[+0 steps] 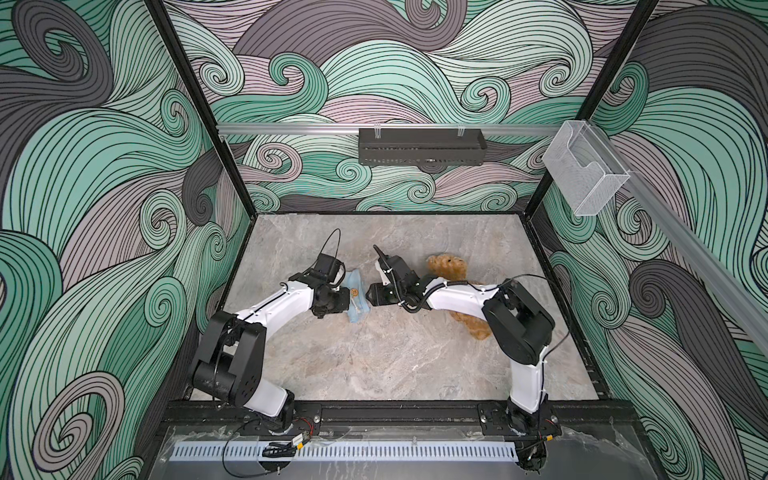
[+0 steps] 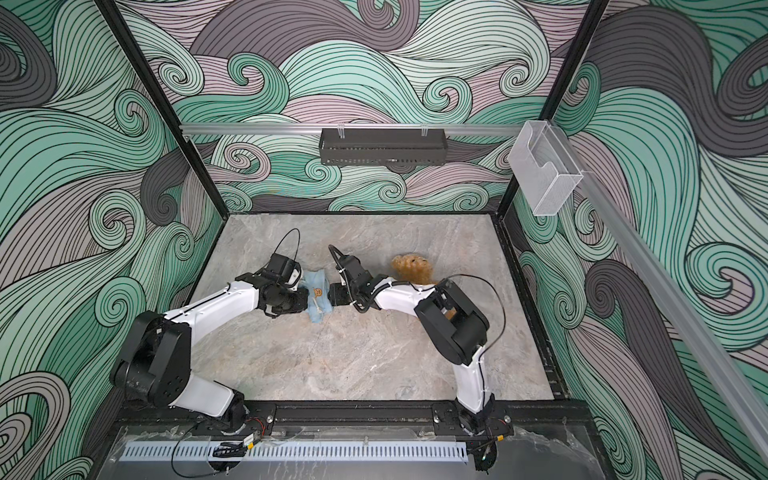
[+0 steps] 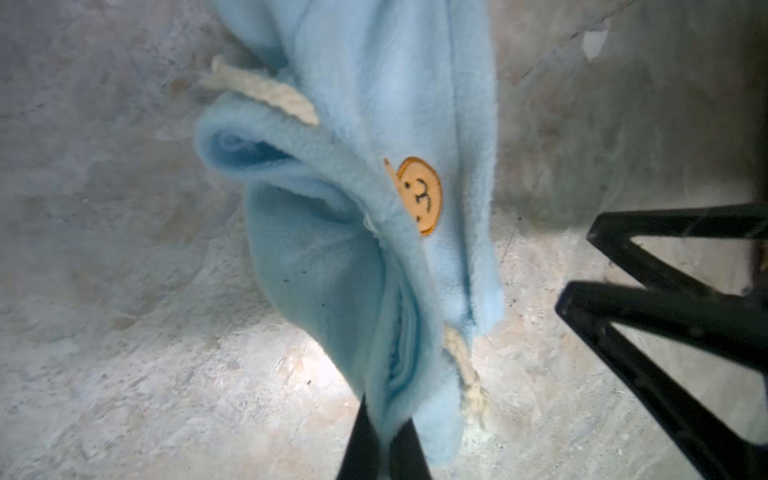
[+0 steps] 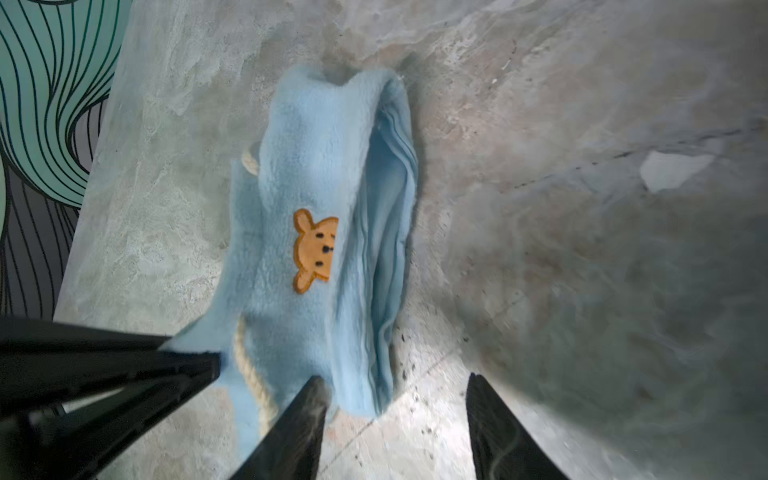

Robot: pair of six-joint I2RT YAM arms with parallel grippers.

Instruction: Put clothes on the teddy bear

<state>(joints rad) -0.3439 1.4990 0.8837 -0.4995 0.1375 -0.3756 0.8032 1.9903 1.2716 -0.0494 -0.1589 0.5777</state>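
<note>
Left wrist view: left gripper [image 3: 384,432] pinches the hoodie [image 3: 374,249]; right gripper [image 4: 394,378], jaws spread, at its edge; bear [image 1: 446,268] apart, undressed.

**Hidden and cropped**

Shows just the head and a patch of lower body of the teddy bear [image 1: 446,266] in both top views, the rest behind the right arm [image 1: 457,297]. Crops the blue garment [image 3: 374,104] and the left gripper [image 3: 384,424] at the left wrist view's edges.
</note>
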